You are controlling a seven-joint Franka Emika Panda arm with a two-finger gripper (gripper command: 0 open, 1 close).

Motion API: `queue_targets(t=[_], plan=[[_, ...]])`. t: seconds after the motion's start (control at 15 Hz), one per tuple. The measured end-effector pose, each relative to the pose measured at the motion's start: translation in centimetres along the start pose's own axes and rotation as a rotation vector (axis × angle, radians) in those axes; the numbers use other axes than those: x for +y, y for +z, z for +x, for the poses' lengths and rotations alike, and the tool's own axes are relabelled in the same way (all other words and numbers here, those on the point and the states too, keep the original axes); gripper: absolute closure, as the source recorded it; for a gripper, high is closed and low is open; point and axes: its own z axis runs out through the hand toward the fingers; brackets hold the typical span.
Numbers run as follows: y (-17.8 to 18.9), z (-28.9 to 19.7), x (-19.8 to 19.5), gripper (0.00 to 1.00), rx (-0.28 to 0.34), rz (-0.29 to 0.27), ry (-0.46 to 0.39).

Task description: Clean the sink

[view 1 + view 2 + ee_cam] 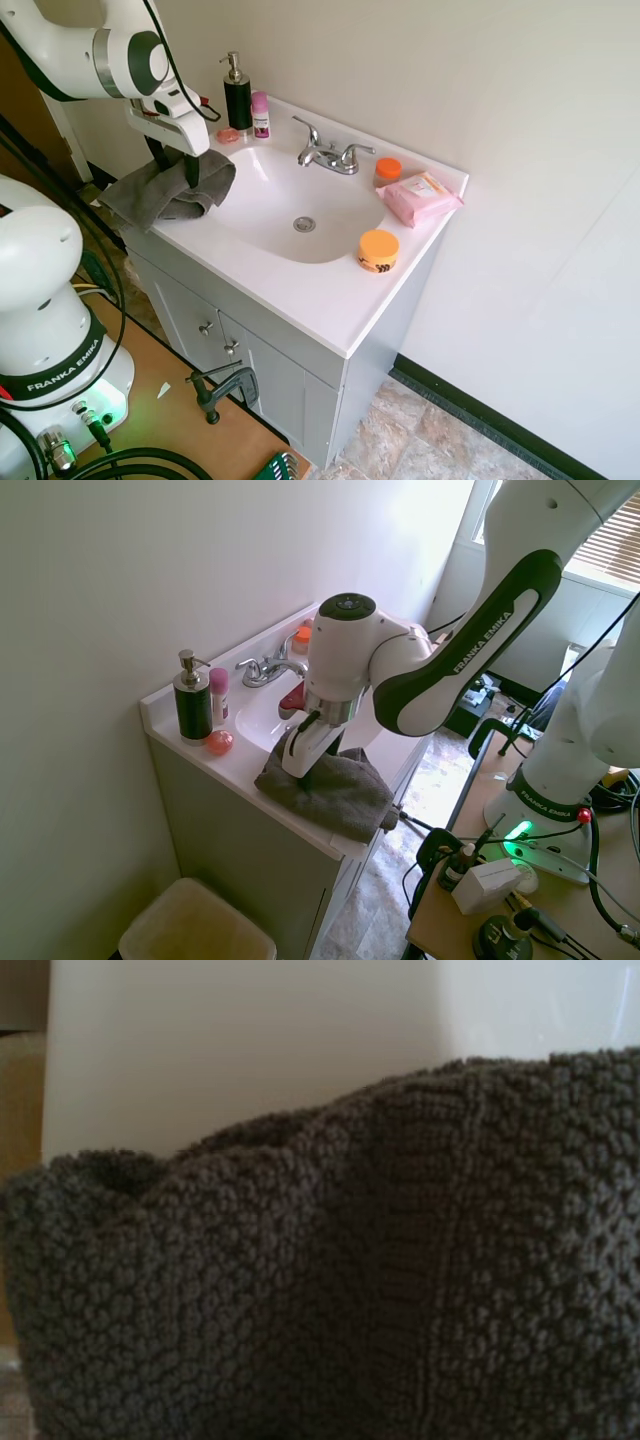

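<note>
Sink [290, 200], glossy white oval basin in white vanity top, bathroom corner.
Open gripper touches crumpled grey knitted towel [165, 190] on the rim.

soap pump [238, 92], pink bottle [260, 114], orange jar [378, 250], wipes pack [421, 196].

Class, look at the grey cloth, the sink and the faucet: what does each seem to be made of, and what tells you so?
Grey cloth: knitted or terry fabric, matte; nubbly loops show in the wrist view.
Sink: probably glazed ceramic or moulded resin; glossy white, one piece with the top.
Faucet: chrome-look metal; bright mirror-like shine.
</note>
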Motion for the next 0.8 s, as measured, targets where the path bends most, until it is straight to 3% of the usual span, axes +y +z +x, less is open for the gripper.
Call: queue_targets(t=[0.8], plan=[[0.08, 0.26, 0.51, 1.00, -0.043, -0.026, 0.023]])
